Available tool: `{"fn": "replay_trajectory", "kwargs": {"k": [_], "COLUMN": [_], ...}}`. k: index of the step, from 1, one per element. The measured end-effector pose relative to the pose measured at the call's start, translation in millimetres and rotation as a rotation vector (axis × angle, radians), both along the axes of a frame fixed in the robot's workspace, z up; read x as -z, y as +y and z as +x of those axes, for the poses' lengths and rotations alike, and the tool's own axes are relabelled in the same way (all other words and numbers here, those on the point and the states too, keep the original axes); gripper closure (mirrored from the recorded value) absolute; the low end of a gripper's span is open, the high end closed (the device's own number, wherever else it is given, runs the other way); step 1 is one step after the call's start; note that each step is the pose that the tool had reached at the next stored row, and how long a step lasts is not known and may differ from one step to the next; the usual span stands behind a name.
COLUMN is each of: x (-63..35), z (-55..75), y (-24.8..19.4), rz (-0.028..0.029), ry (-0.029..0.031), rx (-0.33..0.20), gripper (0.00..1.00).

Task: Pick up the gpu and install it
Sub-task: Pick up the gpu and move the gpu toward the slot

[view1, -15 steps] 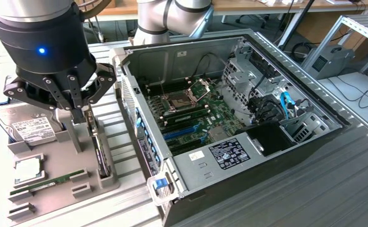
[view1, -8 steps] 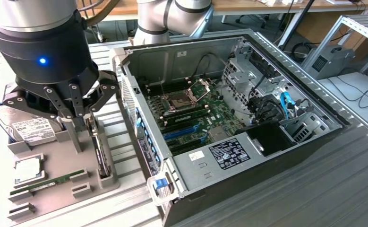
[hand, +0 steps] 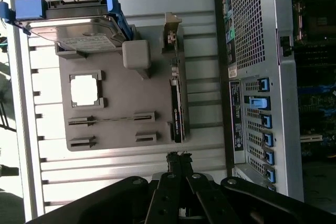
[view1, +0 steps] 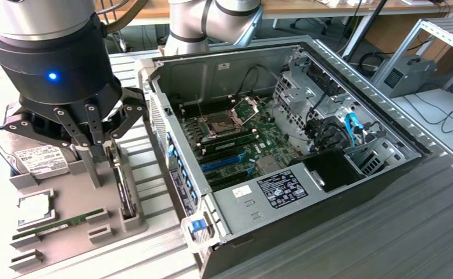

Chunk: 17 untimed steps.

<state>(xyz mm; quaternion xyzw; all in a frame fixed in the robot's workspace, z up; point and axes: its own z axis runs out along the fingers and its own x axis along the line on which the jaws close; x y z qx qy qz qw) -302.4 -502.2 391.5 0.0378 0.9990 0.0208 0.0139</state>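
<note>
The jaws are clenched on nothing, with the gripper point(view1: 94, 154) near the gpu point(view1: 124, 189), which stands on edge in the gray holder point(view1: 71, 232) at the exterior view's left of the computer case point(view1: 327, 232) (a good grasp, I think, needs careful centring over its thin edge).

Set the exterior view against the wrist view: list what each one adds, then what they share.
Exterior view: inside the open case, the blue cable and drive cage, plus the arm's joints behind it. Wrist view: the perforated rear grille face-on, and the grey tray laid out from above. Both: the shut end effector above that tray, the gpu standing on edge in its slot, the hard drive and the memory stick.
</note>
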Motion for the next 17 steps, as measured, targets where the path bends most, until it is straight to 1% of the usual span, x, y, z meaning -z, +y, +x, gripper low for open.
{"fn": "replay_trajectory", "kwargs": {"k": [9,11,12,13,14,17], "x": [0.0,0.0,0.0,0.0,0.0,0.0], "z": [0.0,0.0,0.0,0.0,0.0,0.0], "y": [0.0,0.0,0.0,0.0,0.0,0.0], "rz": [0.0000,0.0000,0.0000,0.0000,0.0000,0.0000], "ry": [0.0000,0.0000,0.0000,0.0000,0.0000,0.0000], "rx": [0.000,0.000,0.000,0.000,0.000,0.000], "gripper": [0.89,0.76,0.76,0.70,0.70,0.52]}}
